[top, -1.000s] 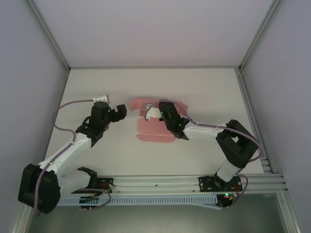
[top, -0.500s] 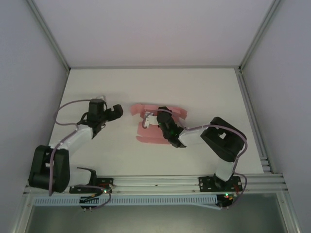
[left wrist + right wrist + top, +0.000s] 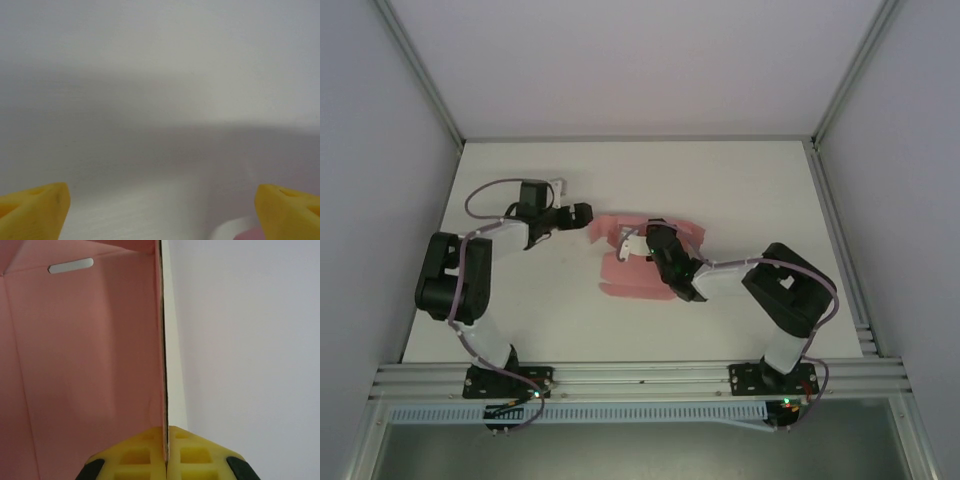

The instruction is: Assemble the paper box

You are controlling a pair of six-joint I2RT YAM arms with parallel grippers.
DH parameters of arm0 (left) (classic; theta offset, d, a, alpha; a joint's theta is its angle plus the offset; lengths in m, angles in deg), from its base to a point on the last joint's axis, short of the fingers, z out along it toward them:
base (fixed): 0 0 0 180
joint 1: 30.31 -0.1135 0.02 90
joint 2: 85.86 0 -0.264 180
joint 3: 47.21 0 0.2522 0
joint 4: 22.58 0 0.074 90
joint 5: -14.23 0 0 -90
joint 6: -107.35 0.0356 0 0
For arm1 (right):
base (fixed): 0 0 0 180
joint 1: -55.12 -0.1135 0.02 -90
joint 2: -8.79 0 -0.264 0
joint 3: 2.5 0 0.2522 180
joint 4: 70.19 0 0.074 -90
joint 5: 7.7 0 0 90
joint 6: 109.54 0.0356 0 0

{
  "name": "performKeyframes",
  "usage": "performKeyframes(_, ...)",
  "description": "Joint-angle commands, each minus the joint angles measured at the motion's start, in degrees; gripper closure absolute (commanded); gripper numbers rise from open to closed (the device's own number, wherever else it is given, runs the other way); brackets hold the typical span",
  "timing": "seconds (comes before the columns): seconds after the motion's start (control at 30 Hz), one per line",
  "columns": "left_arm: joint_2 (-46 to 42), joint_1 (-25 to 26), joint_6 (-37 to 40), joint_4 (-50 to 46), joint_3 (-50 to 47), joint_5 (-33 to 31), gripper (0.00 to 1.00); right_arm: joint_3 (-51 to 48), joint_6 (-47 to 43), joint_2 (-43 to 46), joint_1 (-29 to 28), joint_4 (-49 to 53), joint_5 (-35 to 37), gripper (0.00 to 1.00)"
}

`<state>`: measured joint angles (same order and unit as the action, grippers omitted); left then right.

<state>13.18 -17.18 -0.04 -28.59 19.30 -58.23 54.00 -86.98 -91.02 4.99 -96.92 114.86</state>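
Mid-table lies the paper box [image 3: 635, 278], partly folded. The right gripper [image 3: 638, 241] pinches one panel's edge; it would do best to grip firmly and hinge the panel along its crease without tearing. Just beyond, to the left, the left gripper [image 3: 585, 213] stands spread and empty. The right wrist view reveals the panel's slot [image 3: 70, 266]; the overhead view places both grippers against the box.

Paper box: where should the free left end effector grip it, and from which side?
Probably the left flap of the paper box, pinched across its thin edge, coming from the left: the open left end effector sits beside that flap, and the right end effector pinches another panel's edge the same way.
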Motion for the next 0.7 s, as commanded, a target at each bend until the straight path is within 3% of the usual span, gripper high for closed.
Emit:
performKeyframes(0.0,-0.8,1.8,5.5,0.0,-1.7,6.4,0.09,0.8,2.5,1.2,0.6,2.0,-1.1,1.00)
performKeyframes(0.3,-5.3,7.4,10.2,2.4,-7.0,11.7,0.16,1.1,3.8,1.1,1.0,3.2,-1.4,1.00)
performKeyframes(0.47,-8.5,8.5,12.9,1.3,-9.2,9.8,0.18,0.8,4.2,1.6,1.2,4.6,-1.6,1.00)
performKeyframes(0.57,-8.9,8.1,15.3,-0.6,-9.1,4.7,0.19,0.5,4.7,2.3,1.4,5.2,-2.2,1.00)
performKeyframes(0.67,-8.2,7.6,18.0,-1.4,-8.3,5.1,0.19,0.5,5.4,3.1,1.5,6.9,-3.4,1.00)
